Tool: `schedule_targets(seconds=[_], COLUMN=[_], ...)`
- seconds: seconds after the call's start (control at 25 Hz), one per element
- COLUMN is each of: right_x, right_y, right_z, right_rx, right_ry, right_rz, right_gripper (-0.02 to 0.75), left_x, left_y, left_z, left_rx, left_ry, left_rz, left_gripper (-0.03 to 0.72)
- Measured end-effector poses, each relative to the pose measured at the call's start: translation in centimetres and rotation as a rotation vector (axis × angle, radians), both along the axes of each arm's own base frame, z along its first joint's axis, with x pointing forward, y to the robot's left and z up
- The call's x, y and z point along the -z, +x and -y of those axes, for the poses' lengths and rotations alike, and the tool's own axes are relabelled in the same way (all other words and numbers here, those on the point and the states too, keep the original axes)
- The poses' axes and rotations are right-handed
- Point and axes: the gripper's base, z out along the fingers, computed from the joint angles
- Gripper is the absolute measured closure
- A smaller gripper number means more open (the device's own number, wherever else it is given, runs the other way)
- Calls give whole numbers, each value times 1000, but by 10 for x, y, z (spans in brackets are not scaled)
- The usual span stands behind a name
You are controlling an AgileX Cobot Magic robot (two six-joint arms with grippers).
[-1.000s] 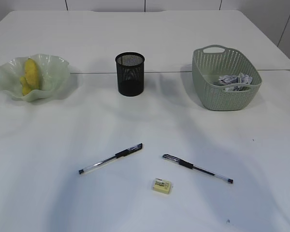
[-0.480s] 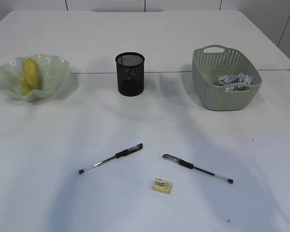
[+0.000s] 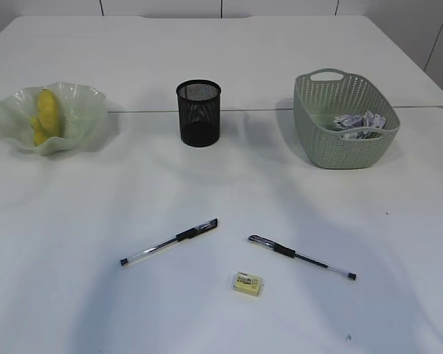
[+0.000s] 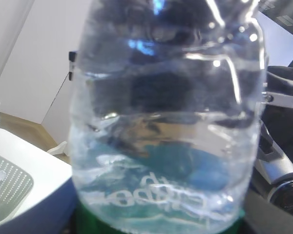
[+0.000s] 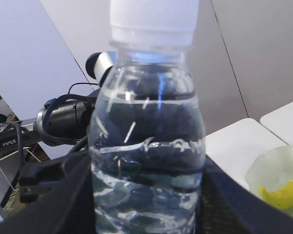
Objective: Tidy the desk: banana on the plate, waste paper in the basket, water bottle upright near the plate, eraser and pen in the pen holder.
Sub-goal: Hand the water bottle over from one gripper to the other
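The clear water bottle (image 5: 149, 146), white cap up, sits between the dark fingers (image 5: 73, 204) of my right gripper (image 5: 146, 214), which press its sides. The same water bottle (image 4: 166, 122) fills the left wrist view, its green label low in my left gripper (image 4: 156, 224), whose dark fingers show at the bottom on both sides. In the exterior view neither the bottle nor any arm shows. There the banana (image 3: 46, 114) lies in the plate (image 3: 88, 110) and the waste paper (image 3: 358, 122) in the basket (image 3: 340, 147). Two pens (image 3: 170, 242) (image 3: 301, 257) and the eraser (image 3: 247, 284) lie in front of the pen holder (image 3: 198, 113).
The white desk (image 3: 221, 184) has a seam running behind the pen holder. The plate (image 5: 283, 165) with the banana (image 5: 283, 192) shows at the right wrist view's lower right, and a corner of the basket (image 4: 5, 190) at the left wrist view's lower left.
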Motion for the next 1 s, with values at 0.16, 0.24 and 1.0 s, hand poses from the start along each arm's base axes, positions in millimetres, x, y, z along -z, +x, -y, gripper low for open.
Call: schedule_targets(seconds=[0.16,0.24,1.0], right_x=[0,0,0], right_y=[0,0,0], right_z=[0,0,0], right_rx=[1,1,6], right_ry=[2,3,14], right_rz=[-12,-19,-80], right_gripper=[305,302,205], left_x=[0,0,-1], left_y=[0,0,0], left_z=[0,0,0], left_rx=[0,0,4], left_ry=[-2,-5,-13], left_rz=[-2,-4,-15], left_gripper=[295,299,313])
